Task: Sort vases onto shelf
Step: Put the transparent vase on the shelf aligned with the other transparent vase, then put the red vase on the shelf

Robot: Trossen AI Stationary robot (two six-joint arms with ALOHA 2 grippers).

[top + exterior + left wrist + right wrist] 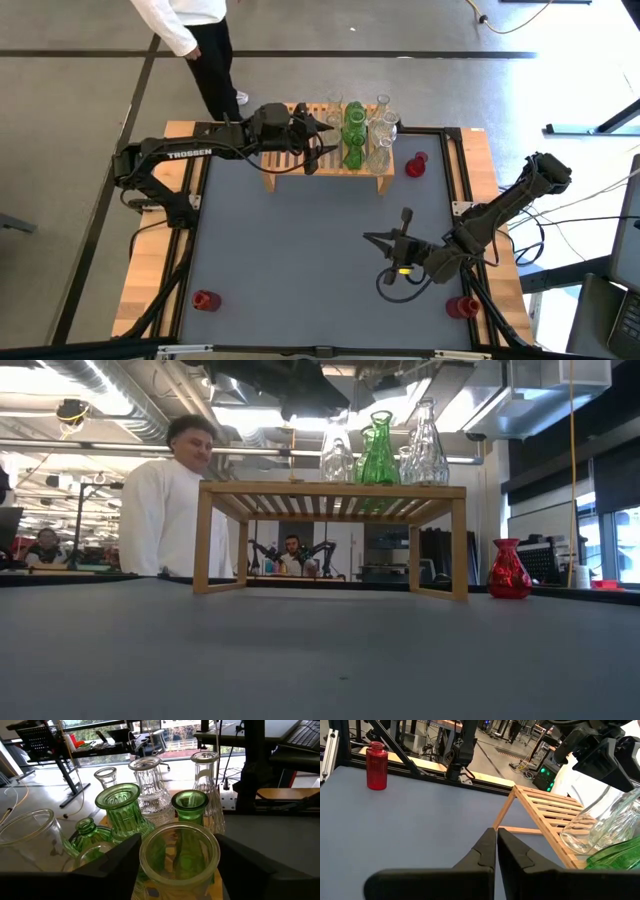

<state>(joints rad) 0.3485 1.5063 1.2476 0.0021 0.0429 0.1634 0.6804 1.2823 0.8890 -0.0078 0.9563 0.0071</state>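
1. Bench (300, 260): dark grey mat w/ light-wood borders at the L and R edges; carries the shelf, loose vases and both arms.
2. Person (200, 40): white top, dark trousers, stands just beyond the far edge, nr the far-L corner. More people sit farther back in the room in the low view.
3. Left arm (180, 155): reaches from the L edge along the far edge to the shelf's L half.
4. Right arm (500, 210): comes in from the R edge, bent down toward the near-R part of the mat.
5. Shelf (290, 165): low slatted wood rack at the far edge, about mid-width; L half of its top is bare slats, R half is crowded w/ glass.
6. Left gripper (177, 865): over the shelf top, fingers spread either side of a clear vase (179, 857); can't tell if the pads touch the glass. That vase stands at the L edge of the cluster.
7. Right gripper (496, 851): fingers pressed together, holding nothing, high over the mat in the near-R area, pointing toward the shelf.
8. Shelf cluster (362, 130): green vases (122, 812) and clear ones, upright, packed close on the shelf's R half.
9. Red vase (416, 165): on the mat just off the shelf's R end.
10. Red bottle (204, 300): nr the near-L corner.
11. Another red vase (462, 306): nr the near-R corner, beside the right arm.
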